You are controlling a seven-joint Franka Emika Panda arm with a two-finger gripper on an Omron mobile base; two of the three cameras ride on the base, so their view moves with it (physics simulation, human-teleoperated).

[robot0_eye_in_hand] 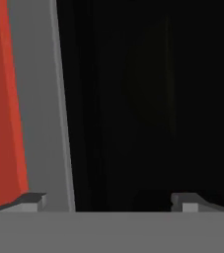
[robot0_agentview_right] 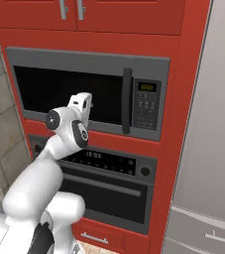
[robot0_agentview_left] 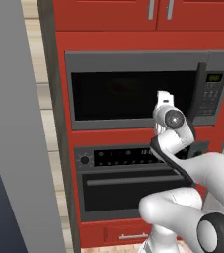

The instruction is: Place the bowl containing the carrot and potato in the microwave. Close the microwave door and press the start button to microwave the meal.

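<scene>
The microwave (robot0_agentview_left: 143,62) sits built into the red cabinet wall, and its microwave door (robot0_agentview_right: 74,89) stands shut, with the dark vertical handle (robot0_agentview_right: 127,100) left of the keypad (robot0_agentview_right: 146,105). My gripper (robot0_eye_in_hand: 109,201) is open and holds nothing. It points straight at the door's dark window, close to the lower part of the glass. The white hand (robot0_agentview_left: 164,101) hangs in front of the window's lower middle. In the hand view the dark glass lies ahead, with the door's grey frame (robot0_eye_in_hand: 39,99) to the left. The bowl, the carrot and the potato are out of view.
An oven with a horizontal bar handle (robot0_agentview_left: 133,180) sits directly below the microwave. Red cupboard doors (robot0_agentview_right: 84,12) are above it. A tall grey appliance front (robot0_agentview_right: 208,124) stands to the right, and a grey panel (robot0_agentview_left: 15,123) rises close on the left.
</scene>
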